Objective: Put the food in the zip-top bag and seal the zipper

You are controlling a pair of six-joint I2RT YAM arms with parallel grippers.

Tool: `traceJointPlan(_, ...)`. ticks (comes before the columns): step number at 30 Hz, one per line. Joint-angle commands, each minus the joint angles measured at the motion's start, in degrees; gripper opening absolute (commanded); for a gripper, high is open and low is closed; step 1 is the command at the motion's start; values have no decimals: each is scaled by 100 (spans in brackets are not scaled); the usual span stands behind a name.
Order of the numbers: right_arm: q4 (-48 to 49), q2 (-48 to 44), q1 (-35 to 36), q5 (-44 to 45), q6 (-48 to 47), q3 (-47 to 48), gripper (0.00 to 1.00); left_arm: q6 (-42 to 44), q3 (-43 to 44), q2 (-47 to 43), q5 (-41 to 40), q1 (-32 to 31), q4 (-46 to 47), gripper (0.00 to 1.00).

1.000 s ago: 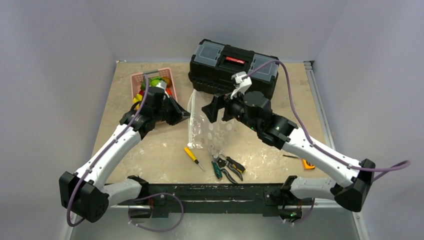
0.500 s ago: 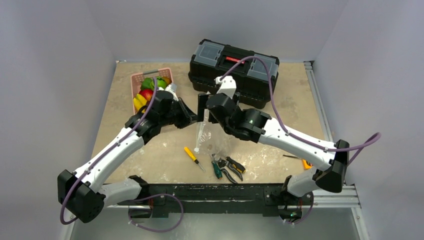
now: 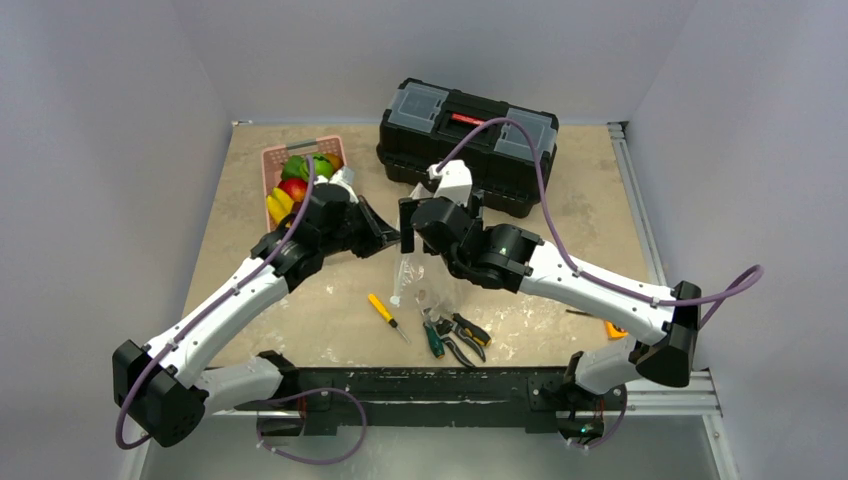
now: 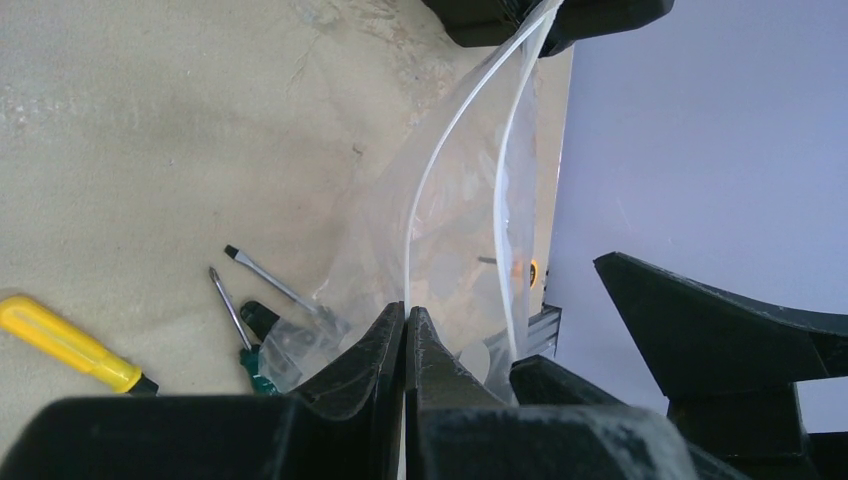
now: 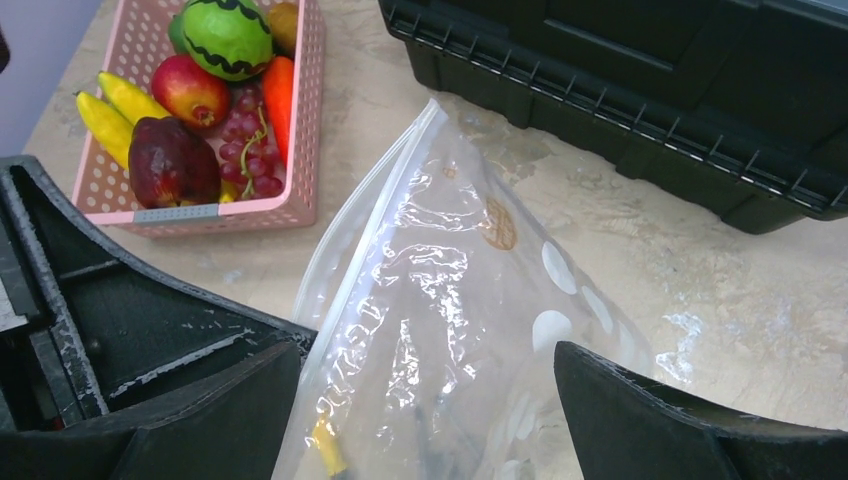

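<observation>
Left wrist view: our left pincer [image 4: 405, 328] clamps the zip-top bag [image 4: 450, 230] by its rim, keeping it upright. Our right pincer [image 5: 425, 365] gapes wide astride it, likely to spread the mouth. The food [image 5: 190, 90] sits in the basket [image 5: 308, 130].

**A:** What kind of place is shown?

**B:** A robotics laboratory test cell: plain grey panels [image 3: 420, 50] enclose a worn tabletop [image 3: 330, 300], and two white robot arms [image 3: 230, 300] rise from a black rail [image 3: 440, 385] opposite the black toolbox [image 3: 467, 135].

**A:** Supporting details?

**B:** Pliers [image 3: 462, 335] and a yellow-handled screwdriver [image 3: 385, 315] lie in front of the toolbox; left of it, toy fruit [image 3: 295, 187] fills a pink lattice basket [image 3: 272, 155].
</observation>
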Motion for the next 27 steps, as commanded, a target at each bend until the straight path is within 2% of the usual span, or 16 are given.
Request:
traceJointPlan(1,-60,109,148,289,-44,206,98,-81,64,-121,-150,-86,144,0)
traceJointPlan(7,-33,274,186,455,-208,371,94,-89,184,-62,-304,-218,41,0)
traceJointPlan(10,-295,421,194,565,16,516,93,-123,277,-52,-384,-265,-70,0)
traceJointPlan(18,-355,488,368,701,91,874,96,-104,379,39,-562,-345,-212,0)
traceJointPlan(23,-570,647,371,986,417,527,95,-110,438,20,-702,-346,-373,0)
traceJointPlan(27,-845,690,371,1328,584,395,91,-146,425,-81,-951,-348,-592,0)
